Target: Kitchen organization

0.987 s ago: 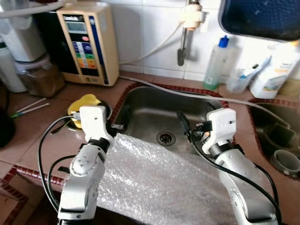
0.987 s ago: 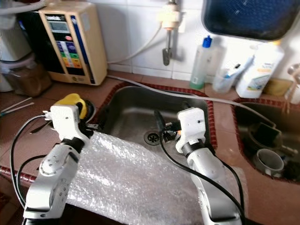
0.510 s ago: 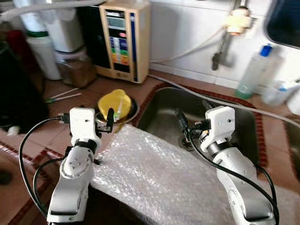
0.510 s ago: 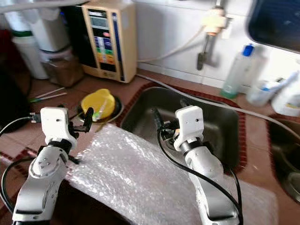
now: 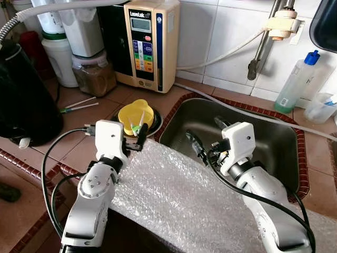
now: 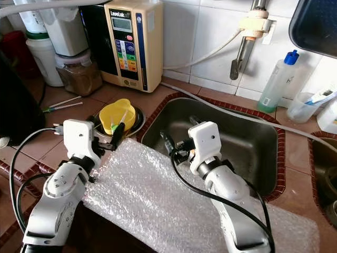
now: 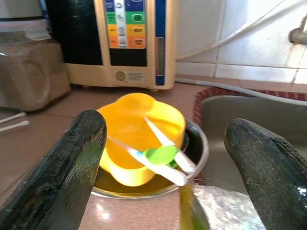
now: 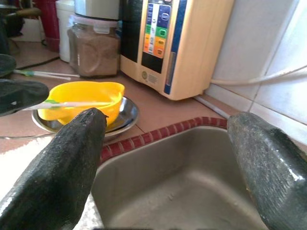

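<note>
Yellow cup [image 5: 136, 113] w/ spoons sits in steel dish by sink [image 5: 279, 153]; left claw [image 7: 163, 143] released, aimed at it, likely approach; right claw [image 8: 168, 158] released over sink.

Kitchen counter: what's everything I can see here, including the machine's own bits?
water machine: one, cream with coloured buttons, against the tiled wall.
jar: one, clear with brown contents, left of the water machine.
yellow cup: one, in a metal dish beside the sink, with white and green utensils in it.
sink: one, steel, set into the red-tiled counter.
bubble wrap: one clear sheet, over the counter's front edge and the sink's near rim.
spray bottle: one, pale green with a blue cap, behind the sink.
hoses: three, white, from the wall tap toward the water machine, along the sink's back rim and at the top left.
black kettle: one, far left.
left tool: open, pointing at the yellow cup.
right tool: open, above the sink's near left corner.
</note>
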Controlling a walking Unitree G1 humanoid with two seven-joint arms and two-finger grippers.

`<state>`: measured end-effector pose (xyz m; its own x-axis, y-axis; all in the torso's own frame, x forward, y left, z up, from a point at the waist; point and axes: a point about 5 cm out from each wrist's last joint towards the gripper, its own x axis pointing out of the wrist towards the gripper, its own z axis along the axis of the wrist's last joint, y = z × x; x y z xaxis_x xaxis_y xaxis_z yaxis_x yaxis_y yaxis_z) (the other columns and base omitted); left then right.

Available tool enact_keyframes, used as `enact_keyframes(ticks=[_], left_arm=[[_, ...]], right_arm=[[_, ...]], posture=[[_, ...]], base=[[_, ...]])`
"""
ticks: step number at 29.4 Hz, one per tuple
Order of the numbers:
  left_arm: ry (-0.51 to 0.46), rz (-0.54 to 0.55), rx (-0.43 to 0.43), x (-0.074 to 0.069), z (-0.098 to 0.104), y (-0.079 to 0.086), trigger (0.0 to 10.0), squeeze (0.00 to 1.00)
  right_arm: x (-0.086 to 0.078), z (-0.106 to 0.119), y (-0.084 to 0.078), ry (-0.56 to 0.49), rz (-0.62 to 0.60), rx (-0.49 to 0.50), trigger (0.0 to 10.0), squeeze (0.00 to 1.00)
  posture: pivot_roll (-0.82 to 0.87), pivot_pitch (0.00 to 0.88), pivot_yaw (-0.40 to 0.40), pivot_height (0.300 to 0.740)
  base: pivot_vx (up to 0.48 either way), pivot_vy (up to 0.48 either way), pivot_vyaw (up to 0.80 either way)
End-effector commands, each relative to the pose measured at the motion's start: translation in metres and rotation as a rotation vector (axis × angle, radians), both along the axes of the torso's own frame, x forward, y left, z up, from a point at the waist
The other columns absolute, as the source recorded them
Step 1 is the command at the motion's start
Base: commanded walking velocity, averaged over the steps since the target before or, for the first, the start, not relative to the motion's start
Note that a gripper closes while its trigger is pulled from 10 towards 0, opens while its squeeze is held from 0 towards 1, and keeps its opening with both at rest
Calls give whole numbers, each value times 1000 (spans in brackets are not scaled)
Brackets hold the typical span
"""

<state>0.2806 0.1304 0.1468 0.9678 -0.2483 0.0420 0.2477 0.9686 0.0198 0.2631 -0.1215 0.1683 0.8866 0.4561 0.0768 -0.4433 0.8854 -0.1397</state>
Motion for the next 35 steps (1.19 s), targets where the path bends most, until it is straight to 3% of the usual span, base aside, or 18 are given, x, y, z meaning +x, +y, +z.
enact_keyframes(ticks=[1, 11, 16, 25, 28, 29, 32, 34, 35], left_arm=[[29, -25, 1, 0, -4, -3, 10000, 0], [59, -48, -12, 3, -11, -3, 10000, 0], [61, -49, -16, 4, -12, -4, 10000, 0], [60, -49, -23, 8, -14, -6, 10000, 0], [61, -53, -30, 8, -15, -9, 4745, 0], [58, -55, -32, 8, -15, -9, 706, 0], [56, -57, -31, 9, -15, -9, 392, 0], [58, -58, -30, 9, -15, -10, 980, 0], [60, -60, -29, 10, -15, -10, 275, 0]], right_arm=[[-2, 3, -7, -7, -25, -19, 10000, 0], [-23, -17, -25, 100, -36, -51, 10000, 0], [-34, -20, -20, 128, 48, -50, 10000, 0], [-39, -21, -12, 179, 164, -20, 10000, 0], [-42, -20, -8, 194, 214, 9, 10000, 0], [-42, -20, -6, 201, 235, 17, 10000, 0], [-42, -20, -6, 200, 240, 17, 10000, 0], [-41, -20, -4, 197, 247, 16, 10000, 0], [-40, -20, -3, 196, 257, 14, 10000, 0]], posture=[[46, 0, -7, 740], [26, 0, -2, 740], [22, 0, -1, 740], [16, 0, 1, 740], [14, 0, 3, 740], [14, 0, 8, 740], [14, 0, 9, 740], [16, 0, 12, 740], [14, 0, 11, 740]], base=[[0, 0, 0], [0, 0, 0], [0, 0, 0], [0, 0, 0], [0, 0, 0], [0, 0, 0], [0, 0, 0], [0, 0, 0], [0, 0, 0]])
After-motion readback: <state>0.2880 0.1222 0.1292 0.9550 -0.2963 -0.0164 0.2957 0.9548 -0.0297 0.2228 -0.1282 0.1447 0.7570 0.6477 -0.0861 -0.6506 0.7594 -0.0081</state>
